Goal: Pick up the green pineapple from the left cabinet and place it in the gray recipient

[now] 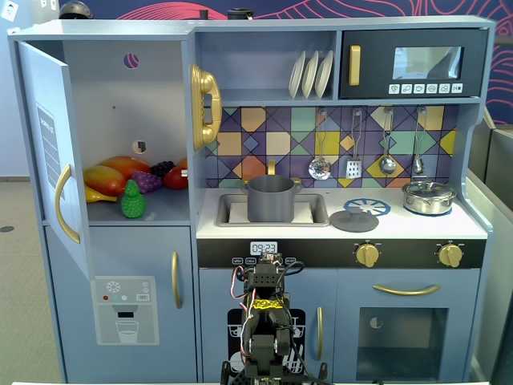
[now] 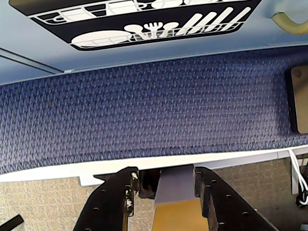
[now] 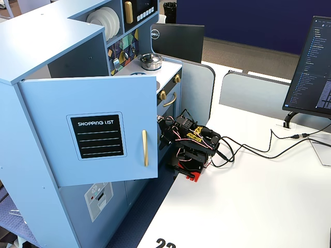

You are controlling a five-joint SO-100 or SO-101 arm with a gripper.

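Toy kitchen, blue-gray, standing against the far edge of the white tabletop (image 3: 248,196).

Left cabinet (image 1: 128,120): tall compartment, door (image 1: 50,152) swung fully open toward the viewer in a fixed view; round hole in the back wall. In the other fixed view the open door shows a "shopping list" panel and a gold handle.

Green pineapple (image 1: 133,200): on the cabinet shelf, at the front of a cluster of toy fruit, upright with its leafy top up. Behind it lie a mango (image 1: 108,178), a purple grape bunch (image 1: 147,180) and a red piece further right; the pineapple touches or nearly touches the grapes.

Gray pot (image 1: 271,198): dark cylinder sitting in the sink at the counter's left half, open top. Its lid (image 1: 353,219) lies flat on the counter just right of the sink. A small silver lidded pot (image 1: 429,196) stands on the counter's right end.

Arm (image 1: 264,321): folded low at the tabletop's far edge, in front of the kitchen's lower doors, well below and right of the cabinet shelf.

Pincer (image 2: 166,185): in the wrist view the two black fingers (image 2: 115,197) are spread apart with nothing between them, pointing down over the tabletop edge toward blue carpet (image 2: 144,110).
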